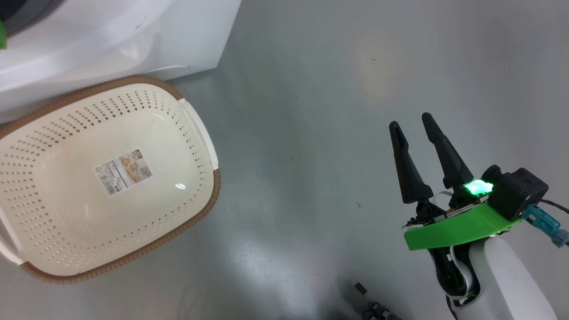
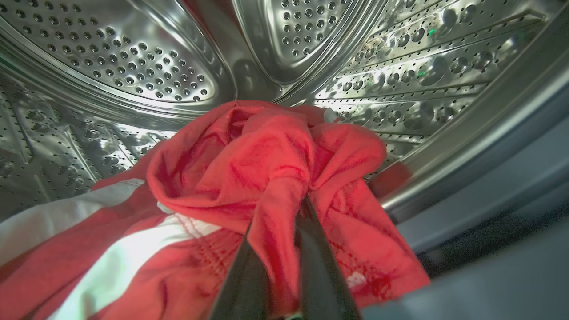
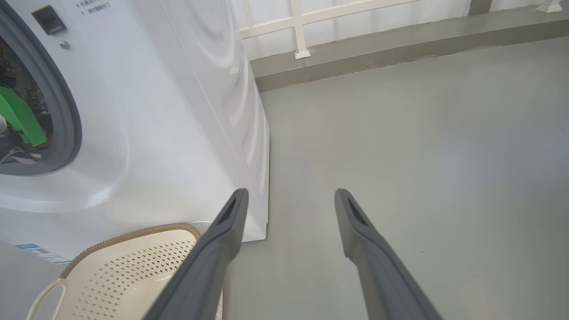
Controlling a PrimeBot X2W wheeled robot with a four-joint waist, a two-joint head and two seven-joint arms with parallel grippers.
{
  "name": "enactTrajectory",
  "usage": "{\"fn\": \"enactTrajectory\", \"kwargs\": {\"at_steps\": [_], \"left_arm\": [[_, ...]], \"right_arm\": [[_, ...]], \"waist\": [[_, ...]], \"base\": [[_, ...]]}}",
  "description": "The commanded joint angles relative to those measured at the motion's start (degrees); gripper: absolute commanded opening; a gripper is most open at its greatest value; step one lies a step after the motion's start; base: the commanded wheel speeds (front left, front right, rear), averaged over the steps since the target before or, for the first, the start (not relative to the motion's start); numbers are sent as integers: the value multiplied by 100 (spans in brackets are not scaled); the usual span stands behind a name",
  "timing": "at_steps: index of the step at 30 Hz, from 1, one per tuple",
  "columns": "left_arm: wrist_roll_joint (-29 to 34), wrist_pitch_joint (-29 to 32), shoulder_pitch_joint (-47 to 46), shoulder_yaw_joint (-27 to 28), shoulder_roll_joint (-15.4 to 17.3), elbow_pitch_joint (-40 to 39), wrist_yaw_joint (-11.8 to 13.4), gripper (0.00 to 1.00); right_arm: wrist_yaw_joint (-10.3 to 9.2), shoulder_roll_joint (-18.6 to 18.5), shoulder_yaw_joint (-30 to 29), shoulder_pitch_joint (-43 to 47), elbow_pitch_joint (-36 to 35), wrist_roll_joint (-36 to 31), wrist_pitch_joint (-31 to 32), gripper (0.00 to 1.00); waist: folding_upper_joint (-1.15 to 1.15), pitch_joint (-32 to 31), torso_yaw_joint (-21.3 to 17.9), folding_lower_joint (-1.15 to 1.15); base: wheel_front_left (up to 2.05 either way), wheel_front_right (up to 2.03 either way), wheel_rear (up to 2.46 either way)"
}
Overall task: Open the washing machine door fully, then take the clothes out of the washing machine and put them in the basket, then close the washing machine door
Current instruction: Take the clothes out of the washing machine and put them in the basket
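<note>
**Clothes** (image 2: 249,160): bright red, crossed by white bands.
**Drum** (image 2: 133,66): shiny steel, dotted with rows of round holes.
**Washing machine** (image 3: 155,111): white, with a grey ring (image 3: 66,111) at its opening and a blue label (image 3: 33,250) at a lower corner.
**Basket** (image 1: 195,209): cream with diamond-shaped perforations and a brown woven-look rim.
**Floor** (image 1: 311,111): plain grey.
**Right gripper** (image 1: 410,121): black, above a green bracket (image 1: 458,226).

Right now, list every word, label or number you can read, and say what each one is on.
Sticker on the bottom of the basket: print too small to read.
Grey print at the top of the washing machine front: blurred, unreadable.
Blue label at its lower corner: too small to read.
No text can be quoted.
</note>
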Motion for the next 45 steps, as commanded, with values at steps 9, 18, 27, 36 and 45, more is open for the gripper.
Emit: {"fn": "enactTrajectory", "kwargs": {"at_steps": [9, 18, 27, 36, 45], "left_arm": [[-108, -98, 85, -29, 137, -131, -20, 0], [-437, -129, 926, 242, -11, -1403, -42, 0], [-486, -130, 2215, 586, -331, -2951, -28, 0], [-434, -130, 3485, 1111, -749, -4300, -76, 0], [-256, -130, 4505, 1494, -1193, -5535, -228, 0]], "right_arm": [[2, -21, 20, 10, -119, -11, -37, 100], [2, -21, -81, 62, -93, -172, -37, 100], [2, -21, -227, 221, -24, -317, -37, 100], [2, -21, -364, 459, -3, -418, -37, 100], [2, -21, -511, 602, 5, -492, -37, 100]], "waist": [[0, -152, 144, 0], [0, -434, 384, 0], [0, -888, 660, 0], [0, -1267, 899, 0], [0, -1439, 1095, 0]], "base": [[0, 0, 0], [0, 0, 0], [0, 0, 0], [0, 0, 0], [0, 0, 0]]}}
